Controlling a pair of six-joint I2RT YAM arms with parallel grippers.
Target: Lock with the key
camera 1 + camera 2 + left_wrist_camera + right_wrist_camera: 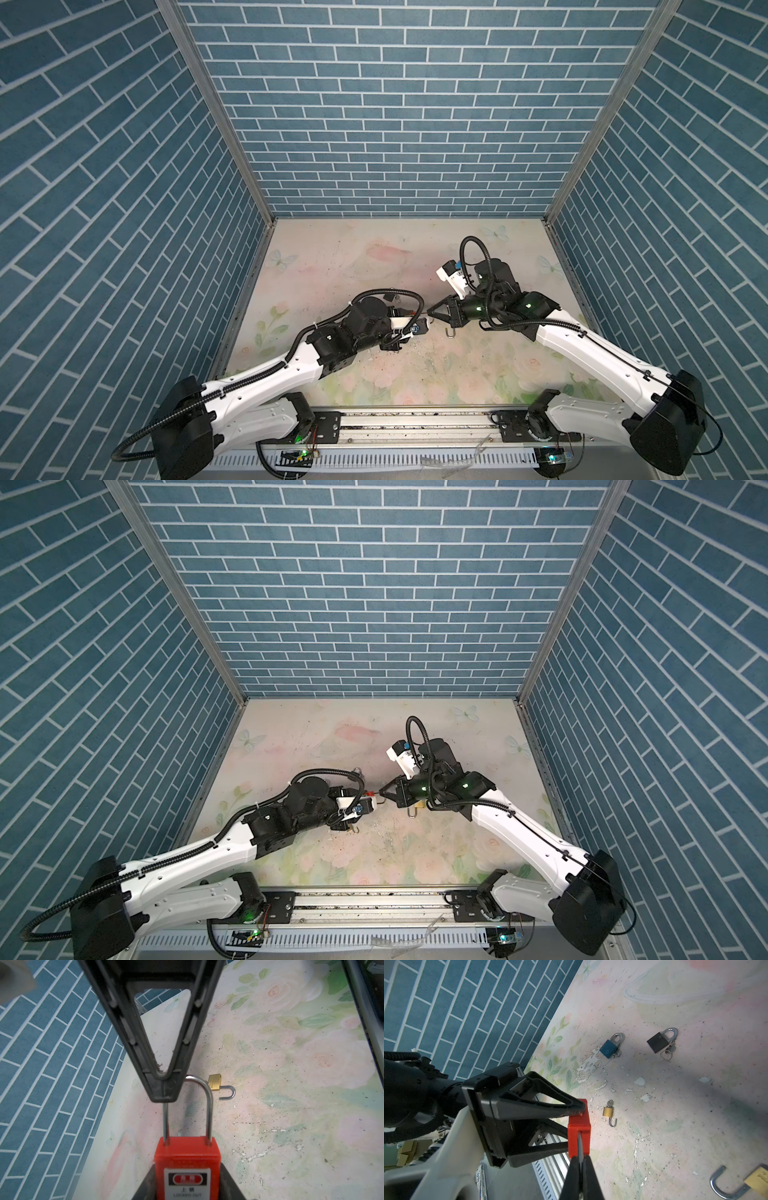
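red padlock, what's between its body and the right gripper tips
Only the steel shackle of the red padlock: it runs from the body to the shut right gripper, as the left wrist view shows.

white label [187, 1183] on the red padlock [187, 1154]: the words "locked out" beneath the characters "上锁"; the red oval above them holds characters too blurred to read. brass padlock [215, 1083], lying farther off: stamped lettering, illegible.
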